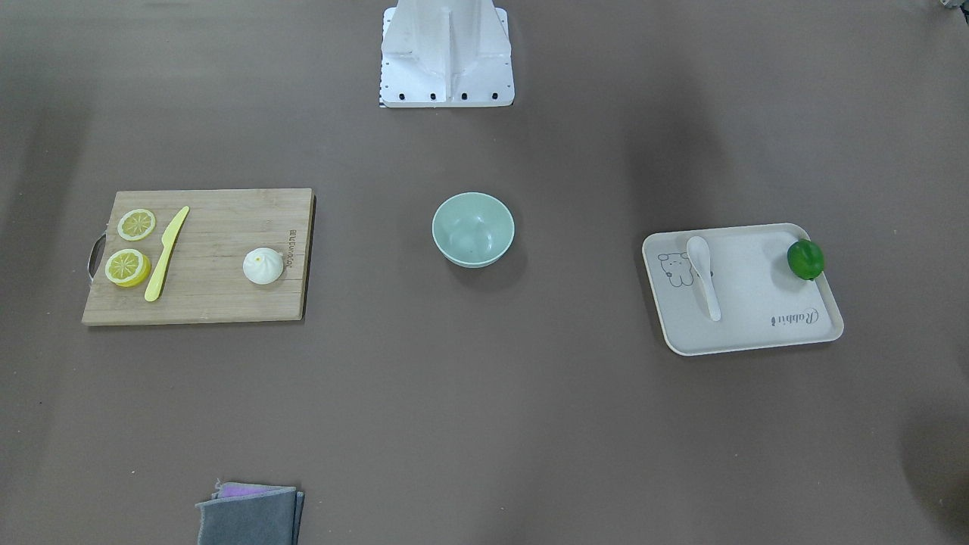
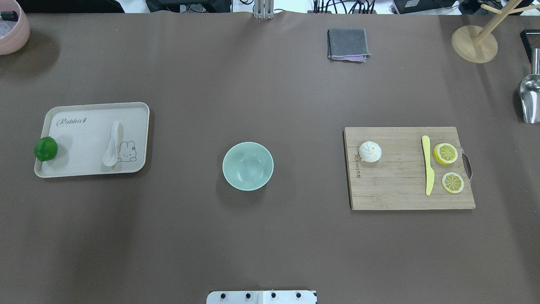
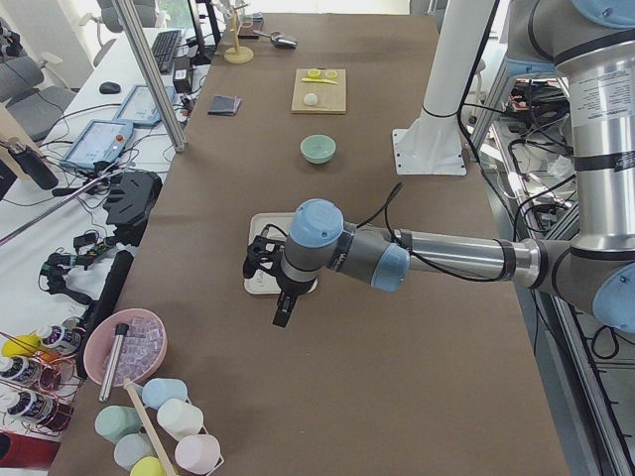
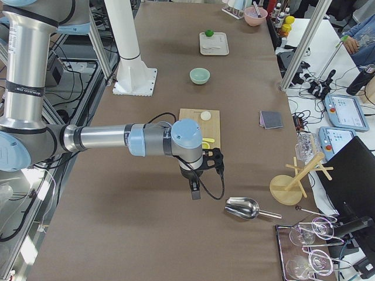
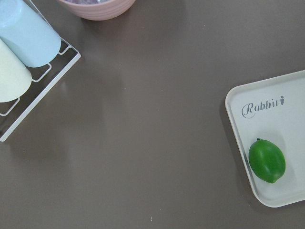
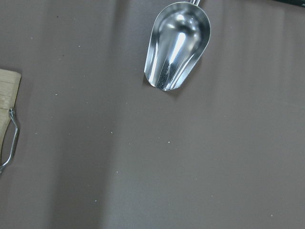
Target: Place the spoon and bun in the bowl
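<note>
The mint-green bowl (image 2: 248,166) stands empty at the table's middle, also in the front view (image 1: 473,228). The white spoon (image 2: 112,145) lies on a beige tray (image 2: 76,114) to the left. The white bun (image 2: 370,151) sits on a wooden cutting board (image 2: 400,190) to the right. My left gripper (image 3: 282,315) shows only in the exterior left view, above the tray's outer end. My right gripper (image 4: 195,192) shows only in the exterior right view, beyond the board's handle end. I cannot tell whether either is open or shut. Neither wrist view shows fingers.
A green lime (image 2: 45,148) sits on the tray's edge. A yellow knife (image 2: 427,164) and two lemon slices (image 2: 445,153) lie on the board. A folded grey cloth (image 2: 347,44), a metal scoop (image 2: 530,95), a wooden stand (image 2: 474,44) and a pink bowl (image 2: 12,29) are at the table's edges.
</note>
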You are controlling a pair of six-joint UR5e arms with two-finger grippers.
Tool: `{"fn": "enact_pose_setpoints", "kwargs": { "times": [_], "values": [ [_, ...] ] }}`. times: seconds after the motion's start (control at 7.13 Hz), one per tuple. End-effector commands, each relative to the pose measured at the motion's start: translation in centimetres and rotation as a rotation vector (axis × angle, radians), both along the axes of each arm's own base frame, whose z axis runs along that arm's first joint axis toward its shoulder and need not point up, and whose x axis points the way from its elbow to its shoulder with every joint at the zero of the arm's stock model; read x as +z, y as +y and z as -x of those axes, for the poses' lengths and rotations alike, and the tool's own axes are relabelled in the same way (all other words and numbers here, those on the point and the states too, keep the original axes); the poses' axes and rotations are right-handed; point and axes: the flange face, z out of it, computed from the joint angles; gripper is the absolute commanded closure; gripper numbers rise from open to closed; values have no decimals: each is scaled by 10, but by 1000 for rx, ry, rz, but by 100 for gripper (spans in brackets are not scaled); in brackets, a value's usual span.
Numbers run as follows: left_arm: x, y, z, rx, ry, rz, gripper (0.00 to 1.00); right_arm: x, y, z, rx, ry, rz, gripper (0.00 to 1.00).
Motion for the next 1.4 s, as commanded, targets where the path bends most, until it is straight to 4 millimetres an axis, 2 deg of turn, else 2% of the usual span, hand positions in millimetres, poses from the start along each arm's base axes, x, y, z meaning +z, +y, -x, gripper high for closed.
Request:
{"fn": "enact_pose_setpoints", "kwargs": {
  "times": [0.0,0.42,1.26],
  "values": [
    [-2,11,-1,2,0,-33,2,-1,0,0,-1,-1,-3,0],
    [6,27,-2,2,25,-1,2,-2,0,1,-2,-3,-5,0],
    [2,28,-6,18,59,2,4,3,1,6,-1,-59,18,0]
  ]
}}
